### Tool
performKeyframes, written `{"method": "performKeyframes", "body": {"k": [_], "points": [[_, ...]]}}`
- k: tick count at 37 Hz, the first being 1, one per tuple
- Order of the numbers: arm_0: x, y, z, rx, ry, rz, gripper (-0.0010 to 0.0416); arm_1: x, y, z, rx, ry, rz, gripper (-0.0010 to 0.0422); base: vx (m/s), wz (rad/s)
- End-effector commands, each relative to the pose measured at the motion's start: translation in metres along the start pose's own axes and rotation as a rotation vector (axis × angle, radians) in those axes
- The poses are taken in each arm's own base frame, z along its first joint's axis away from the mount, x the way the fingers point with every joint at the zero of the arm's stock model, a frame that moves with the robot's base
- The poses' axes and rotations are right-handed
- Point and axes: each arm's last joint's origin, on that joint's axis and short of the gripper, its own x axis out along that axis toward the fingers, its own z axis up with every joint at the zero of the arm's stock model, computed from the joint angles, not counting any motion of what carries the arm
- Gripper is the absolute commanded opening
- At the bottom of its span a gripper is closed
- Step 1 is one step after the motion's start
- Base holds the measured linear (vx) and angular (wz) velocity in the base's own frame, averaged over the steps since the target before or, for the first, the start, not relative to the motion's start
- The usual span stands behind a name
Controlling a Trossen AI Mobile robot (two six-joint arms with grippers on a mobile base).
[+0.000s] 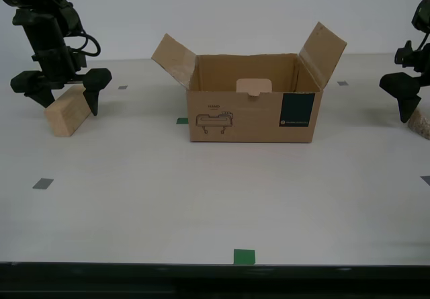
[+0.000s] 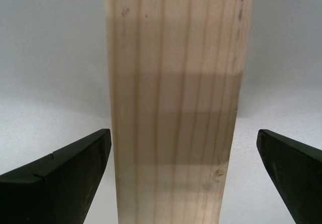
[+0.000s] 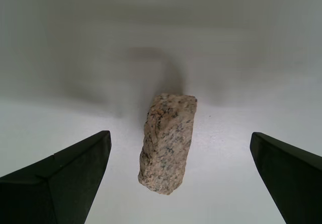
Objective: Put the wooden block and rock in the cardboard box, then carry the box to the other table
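Green tape [image 1: 244, 256] is sitting nearest at six o'clock on the desk [image 1: 215, 198]. I'm straddling the wooden block [image 2: 176, 108] at nine o'clock with my second pincer [image 2: 183, 178] released, my first pincer [image 3: 181, 178] released around the rock [image 3: 167, 142] at three o'clock; centring both before clenching seems wise, the cardboard box [image 1: 252, 114] waiting between.
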Motion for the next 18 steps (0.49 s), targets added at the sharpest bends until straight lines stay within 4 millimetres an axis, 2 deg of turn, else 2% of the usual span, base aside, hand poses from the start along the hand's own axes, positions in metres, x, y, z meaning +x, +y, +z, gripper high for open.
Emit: {"method": "performKeyframes", "body": {"k": [1,18], "points": [[0.0056,0.0014,-0.0039,-0.015,-0.008,-0.006,0.0386,-0.0001,-0.0001,-0.0005,-0.002,0.006,-0.002,0.0398,0.0,0.0],[0.0081,0.0008,-0.002,-0.038,-0.051,-0.021,0.0355,-0.0001,-0.0004,-0.0022,-0.001,0.024,-0.003,0.0398,0.0,0.0]]}}
